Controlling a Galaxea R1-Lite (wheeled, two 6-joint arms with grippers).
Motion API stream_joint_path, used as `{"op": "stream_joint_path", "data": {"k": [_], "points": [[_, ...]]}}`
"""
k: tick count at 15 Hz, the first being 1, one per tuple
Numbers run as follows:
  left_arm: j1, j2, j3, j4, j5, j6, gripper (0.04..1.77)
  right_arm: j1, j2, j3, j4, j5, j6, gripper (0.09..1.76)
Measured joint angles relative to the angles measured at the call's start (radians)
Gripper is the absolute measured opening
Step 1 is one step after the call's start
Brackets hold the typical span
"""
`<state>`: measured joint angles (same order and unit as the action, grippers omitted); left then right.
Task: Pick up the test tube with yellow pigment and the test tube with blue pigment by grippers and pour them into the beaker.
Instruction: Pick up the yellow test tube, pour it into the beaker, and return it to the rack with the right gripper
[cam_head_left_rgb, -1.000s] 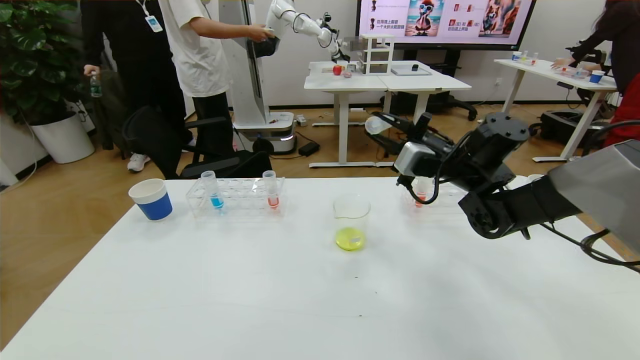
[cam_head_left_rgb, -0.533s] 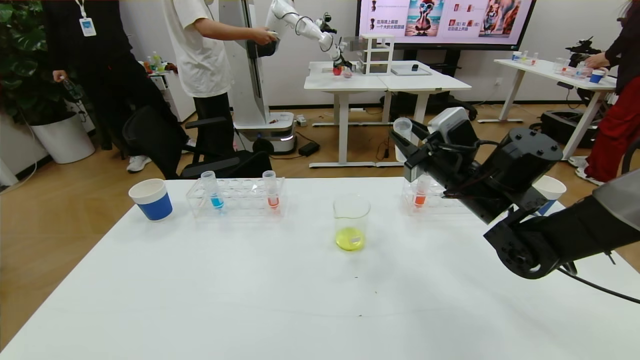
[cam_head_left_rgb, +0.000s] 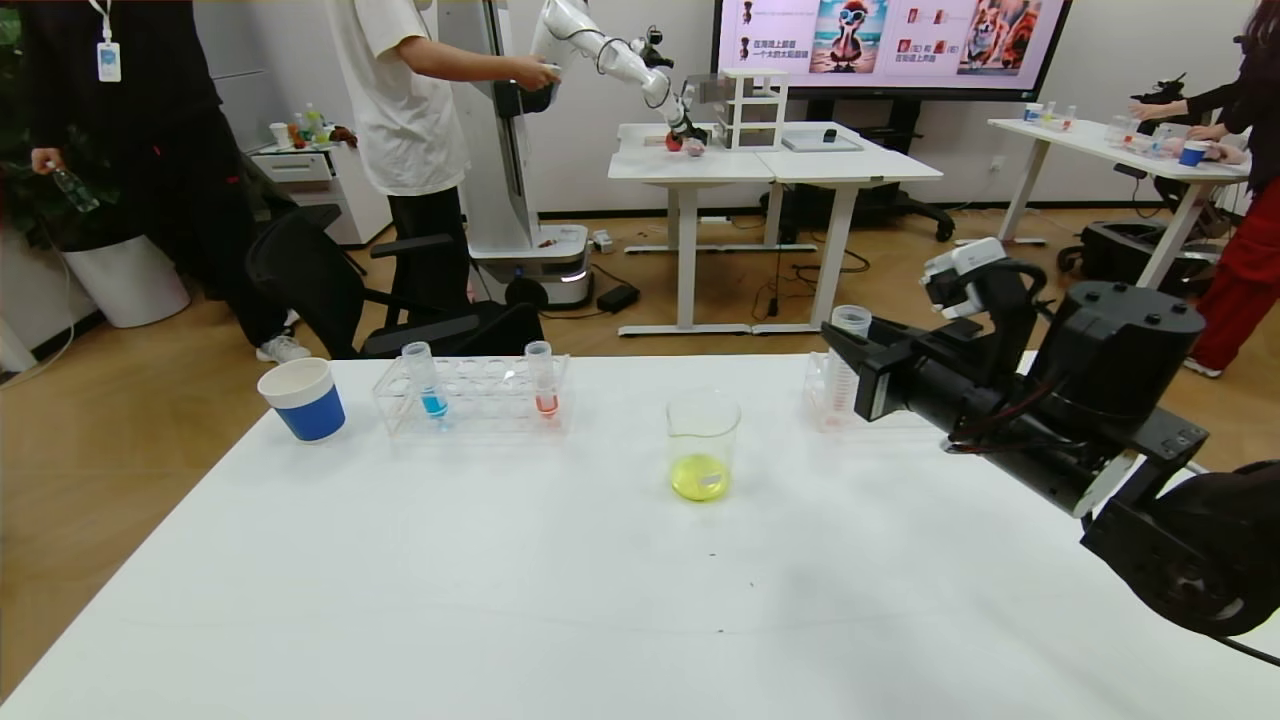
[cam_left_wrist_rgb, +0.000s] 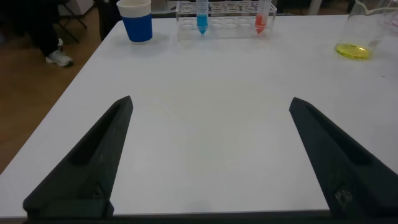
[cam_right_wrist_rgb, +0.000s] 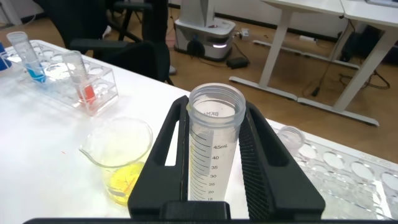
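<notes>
Left wrist view: the left gripper (cam_left_wrist_rgb: 208, 155) is seen low over the near part of the white counter (cam_head_left_rgb: 500, 600), its jaws spread wide with nothing between them. Farther in, near the middle of the counter, the beaker (cam_head_left_rgb: 703, 444) stands upright with a shallow pool of yellow liquid at its bottom. To the right, the right gripper (cam_head_left_rgb: 850, 375) is held above the counter's far right part, its jaws pinching an upright, clear, emptied tube (cam_right_wrist_rgb: 214, 149) with printed graduations, just beside a clear rack (cam_right_wrist_rgb: 348, 174) that lies under it. At the far left, a second clear rack (cam_head_left_rgb: 470, 395) holds the tube with blue liquid (cam_head_left_rgb: 427, 380) at its left end and a tube with orange-red liquid (cam_head_left_rgb: 543, 378) toward its right. A blue-banded paper cup (cam_head_left_rgb: 300, 398) stands just left of that rack.
</notes>
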<state>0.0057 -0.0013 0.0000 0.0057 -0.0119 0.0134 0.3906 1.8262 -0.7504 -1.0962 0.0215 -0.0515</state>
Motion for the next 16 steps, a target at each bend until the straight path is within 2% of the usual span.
{"op": "stream_joint_path", "data": {"k": [4, 8, 13, 16], "points": [[0.0, 0.0, 0.0, 0.0, 0.0, 0.0, 1.75, -0.169, -0.043, 0.017, 0.011, 0.116, 0.0, 0.5], [0.0, 0.0, 0.0, 0.0, 0.0, 0.0, 1.75, -0.401, -0.053, -0.016, 0.041, 0.217, 0.001, 0.5], [0.0, 0.0, 0.0, 0.0, 0.0, 0.0, 1.75, -0.64, 0.0, -0.233, 0.293, 0.269, 0.004, 0.5], [0.0, 0.0, 0.0, 0.0, 0.0, 0.0, 1.75, -0.711, 0.066, -0.331, 0.318, 0.27, 0.018, 0.5]]}}
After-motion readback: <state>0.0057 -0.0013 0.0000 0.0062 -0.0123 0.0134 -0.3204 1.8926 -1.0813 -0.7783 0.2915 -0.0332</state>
